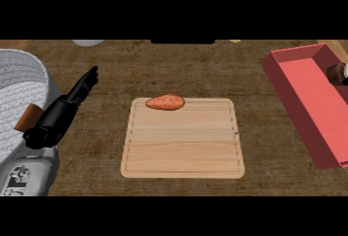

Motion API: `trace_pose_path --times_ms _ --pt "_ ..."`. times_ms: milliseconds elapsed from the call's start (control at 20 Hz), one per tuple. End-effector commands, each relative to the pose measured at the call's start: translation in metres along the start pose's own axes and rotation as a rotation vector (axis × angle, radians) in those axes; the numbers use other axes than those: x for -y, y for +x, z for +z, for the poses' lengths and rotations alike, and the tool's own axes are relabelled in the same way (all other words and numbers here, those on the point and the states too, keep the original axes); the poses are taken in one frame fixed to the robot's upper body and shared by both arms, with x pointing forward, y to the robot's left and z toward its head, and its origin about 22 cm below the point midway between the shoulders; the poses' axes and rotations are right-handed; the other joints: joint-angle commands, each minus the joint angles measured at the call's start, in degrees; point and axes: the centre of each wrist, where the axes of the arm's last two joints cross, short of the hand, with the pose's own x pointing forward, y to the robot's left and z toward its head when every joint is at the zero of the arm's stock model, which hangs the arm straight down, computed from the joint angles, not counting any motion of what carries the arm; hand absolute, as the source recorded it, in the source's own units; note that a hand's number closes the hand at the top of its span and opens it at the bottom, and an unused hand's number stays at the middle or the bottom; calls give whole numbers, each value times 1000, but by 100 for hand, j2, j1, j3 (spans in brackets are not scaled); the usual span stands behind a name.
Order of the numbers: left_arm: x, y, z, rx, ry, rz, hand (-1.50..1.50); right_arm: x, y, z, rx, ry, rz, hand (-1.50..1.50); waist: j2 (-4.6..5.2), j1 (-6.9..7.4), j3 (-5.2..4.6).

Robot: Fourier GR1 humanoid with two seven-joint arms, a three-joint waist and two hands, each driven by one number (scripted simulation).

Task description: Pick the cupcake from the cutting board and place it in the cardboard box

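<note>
The left robot hand (80, 90), fingers straight, holds nothing above the table (170, 64). To its right, one cutting board (183, 147) carries one orange-red lump (165, 102). Farther right, one red box (319, 115) contains one dark round thing (337, 73), partly cut off.

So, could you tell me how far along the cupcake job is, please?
It looks nearly finished. Done: a dark brown-and-white thing, probably the cupcake, sits in the red box at the view's right edge, partly cut off. The board holds only an orange-red item. In hand: nothing; the left hand rests open at the left. Left: nothing obvious.
</note>
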Motion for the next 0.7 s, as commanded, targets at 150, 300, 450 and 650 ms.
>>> trace_pose_path --times_ms 150,300,450,650 --pt "4 -1 -1 0 -13 -3 0 -8 -32 -7 184 98 -86 -150 -6 -8 0" --pt "-7 5 -1 -2 -1 12 0 -8 -15 -2 292 -48 -265 -150 -12 6 6" --pt "6 -1 0 -3 7 -1 0 18 -14 2 364 -210 -626 -150 -12 -61 27" --pt "-10 -1 6 -15 21 -1 0 27 -34 -1 320 -290 -1018 -150 -44 -80 23"
